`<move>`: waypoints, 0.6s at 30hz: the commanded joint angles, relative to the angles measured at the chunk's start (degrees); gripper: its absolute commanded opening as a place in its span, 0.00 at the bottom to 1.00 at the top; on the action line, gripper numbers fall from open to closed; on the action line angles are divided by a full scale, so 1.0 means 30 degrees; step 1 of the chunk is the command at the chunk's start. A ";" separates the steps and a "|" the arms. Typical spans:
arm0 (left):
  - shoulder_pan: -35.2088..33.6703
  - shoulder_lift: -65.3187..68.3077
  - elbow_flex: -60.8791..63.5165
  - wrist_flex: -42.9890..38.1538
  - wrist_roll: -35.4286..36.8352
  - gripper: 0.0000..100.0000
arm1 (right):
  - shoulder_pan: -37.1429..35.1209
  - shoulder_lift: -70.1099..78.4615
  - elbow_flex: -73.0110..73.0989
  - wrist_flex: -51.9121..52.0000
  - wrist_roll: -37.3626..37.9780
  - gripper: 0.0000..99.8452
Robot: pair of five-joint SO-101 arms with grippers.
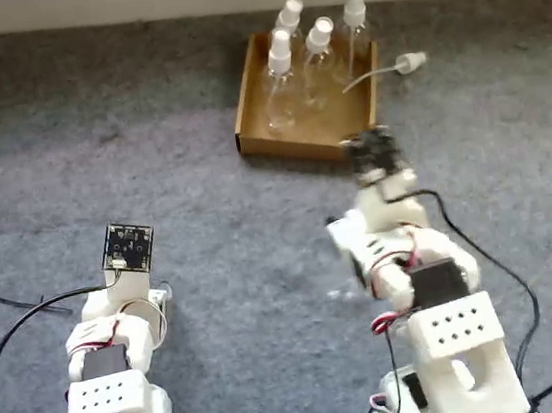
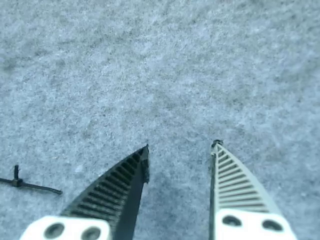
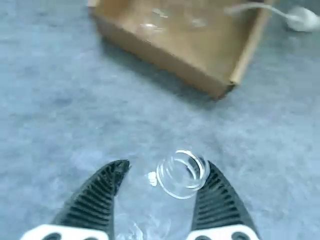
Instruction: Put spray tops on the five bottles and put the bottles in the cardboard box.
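Clear plastic bottle (image 3: 182, 172), uncapped, is probably light, slippery and crushable; right tool (image 3: 166, 165) grasps its body, left tool (image 2: 181, 145) is released.

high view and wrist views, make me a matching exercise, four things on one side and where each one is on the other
Things
1. four capped bottles
2. loose spray top
3. uncapped bottle
4. left gripper

Places
A. open, over bare carpet
B. at the right gripper
C. standing in the cardboard box
D. lying beside the box, tube across its rim

Pairs: 1-C; 2-D; 3-B; 4-A
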 commanded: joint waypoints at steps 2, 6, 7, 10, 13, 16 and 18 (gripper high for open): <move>-0.0190 -0.0220 0.0073 -0.0264 -0.0088 0.19 | -0.4352 0.2711 -0.1744 0.1685 -0.1465 0.00; -0.0190 -0.0220 0.0073 -0.0234 -0.0088 0.19 | -0.4322 0.6696 -0.1949 0.1626 -0.1963 0.05; -0.0190 -0.0220 0.0044 -0.0234 -0.0088 0.19 | -0.4322 0.7341 -0.2300 0.1626 -0.1963 0.10; -0.0190 -0.0220 0.0044 -0.0234 -0.0088 0.19 | -0.4410 0.8425 -0.3209 0.1656 -0.1905 0.23; -0.0220 -0.0220 0.0044 -0.0234 -0.0088 0.19 | -0.4381 0.8308 -0.3443 0.1656 -0.1875 0.32; -0.0220 -0.0220 0.0044 -0.0234 -0.0088 0.19 | -0.4469 0.7546 -0.3473 0.1656 -0.1905 0.36; -0.0220 -0.0220 0.0044 -0.0234 -0.0088 0.19 | -0.4410 0.6901 -0.3473 0.1919 -0.1934 0.36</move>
